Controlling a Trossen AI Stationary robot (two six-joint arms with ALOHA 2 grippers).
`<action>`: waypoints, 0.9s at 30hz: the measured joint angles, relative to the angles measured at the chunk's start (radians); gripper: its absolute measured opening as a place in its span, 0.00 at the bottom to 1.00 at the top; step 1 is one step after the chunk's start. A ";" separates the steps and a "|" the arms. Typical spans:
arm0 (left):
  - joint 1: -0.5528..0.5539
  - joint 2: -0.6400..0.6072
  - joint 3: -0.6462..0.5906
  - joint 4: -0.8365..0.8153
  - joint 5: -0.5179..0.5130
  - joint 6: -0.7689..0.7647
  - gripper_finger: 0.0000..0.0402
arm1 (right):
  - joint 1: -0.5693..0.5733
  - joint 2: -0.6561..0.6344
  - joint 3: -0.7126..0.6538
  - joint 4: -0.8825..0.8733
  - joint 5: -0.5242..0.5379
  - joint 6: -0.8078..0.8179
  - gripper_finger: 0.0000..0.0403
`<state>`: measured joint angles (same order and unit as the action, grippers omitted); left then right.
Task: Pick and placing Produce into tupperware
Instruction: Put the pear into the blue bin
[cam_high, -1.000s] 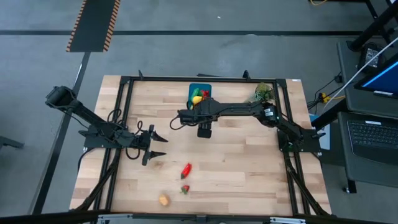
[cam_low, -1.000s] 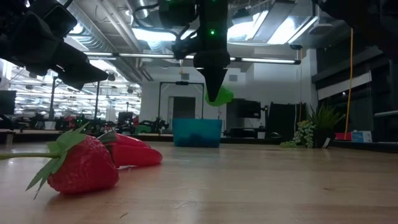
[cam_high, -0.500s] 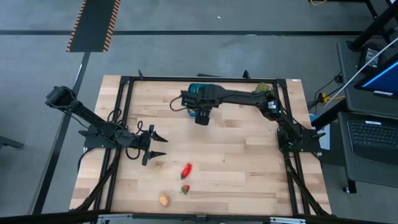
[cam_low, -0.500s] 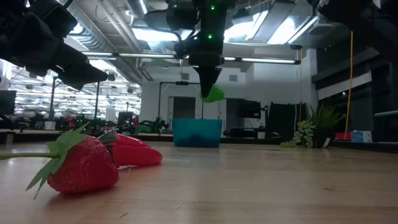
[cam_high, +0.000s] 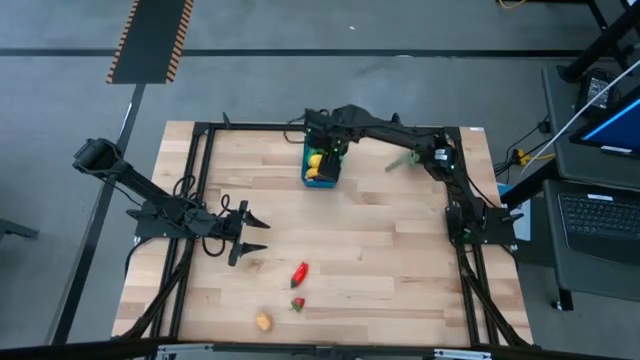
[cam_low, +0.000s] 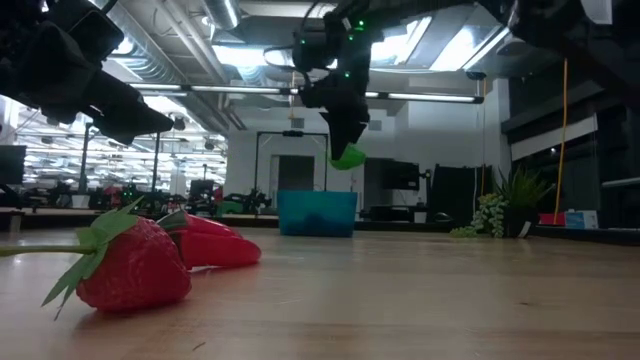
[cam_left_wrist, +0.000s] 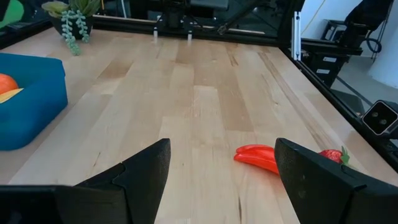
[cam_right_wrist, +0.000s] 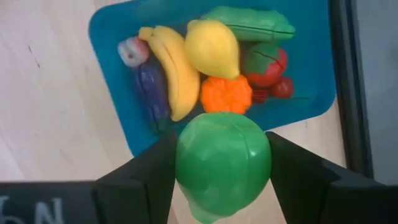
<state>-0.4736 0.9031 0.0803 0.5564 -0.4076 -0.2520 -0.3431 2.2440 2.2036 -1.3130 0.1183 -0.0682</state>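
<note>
Even overhead light falls on the wooden table (cam_high: 380, 240) with soft shadows. Ceiling lights (cam_low: 250, 55) glare brightly in the low view, where the near strawberry (cam_low: 135, 265) looks slightly soft.

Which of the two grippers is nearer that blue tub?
The right gripper. It hangs directly above the tub, holding a green toy. The left gripper waits open, far across the table.

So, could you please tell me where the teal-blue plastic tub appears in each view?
High view: teal-blue plastic tub at table's far edge, centre, under the right gripper.
Low view: centre, far back.
Left wrist view: left edge.
Right wrist view: upper middle, behind the held round green toy.
Shared landmark: red toy pepper.
</note>
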 joint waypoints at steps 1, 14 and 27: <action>0.000 0.000 0.000 0.000 0.000 0.000 0.70 | -0.013 0.000 0.000 0.001 -0.024 -0.009 0.54; 0.000 0.000 0.000 -0.003 -0.054 0.000 0.70 | -0.112 0.000 0.000 0.066 -0.335 -0.098 0.54; 0.006 0.000 0.000 -0.003 -0.060 0.001 0.70 | -0.180 0.001 0.000 0.119 -0.456 -0.168 0.54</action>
<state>-0.4678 0.9028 0.0803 0.5533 -0.4671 -0.2512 -0.5228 2.2452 2.2036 -1.1938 -0.3374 -0.2364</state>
